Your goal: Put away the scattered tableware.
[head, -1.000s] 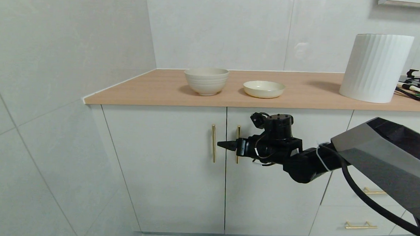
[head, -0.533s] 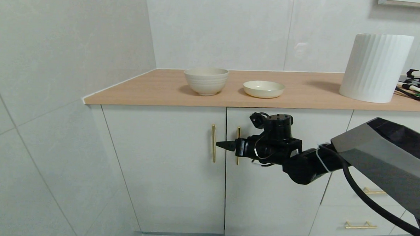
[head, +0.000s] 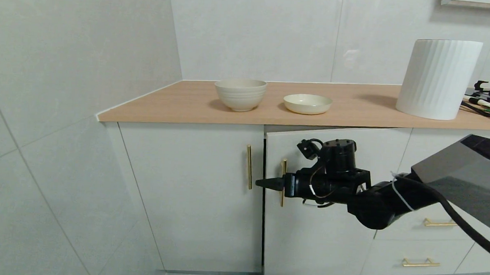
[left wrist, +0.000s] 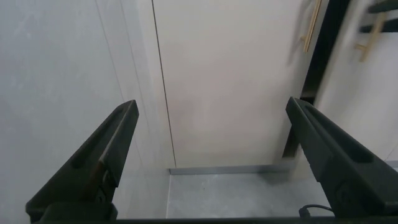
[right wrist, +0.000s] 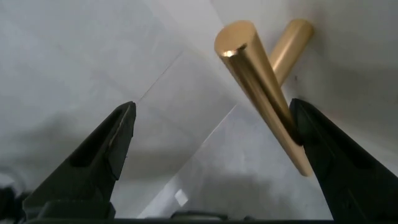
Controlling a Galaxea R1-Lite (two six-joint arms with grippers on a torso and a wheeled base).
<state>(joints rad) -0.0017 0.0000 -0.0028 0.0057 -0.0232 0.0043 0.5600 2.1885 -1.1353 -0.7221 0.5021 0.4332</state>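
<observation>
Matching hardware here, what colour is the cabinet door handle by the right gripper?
Shiny gold, brass-like handle, clearest in the right wrist view.

We see a brightly and evenly lit kitchen corner. Two small streaks of glare sit at the top of the glossy wall tiles point(head: 254, 30). On the countertop point(head: 180, 105), soft shadows fall toward its left end from the bowl point(head: 240, 94), the plate point(head: 307, 104) and the white ribbed container point(head: 437, 79), so the light comes from the right. Close up, the brass handle point(right wrist: 249, 68) carries a bright highlight.
</observation>
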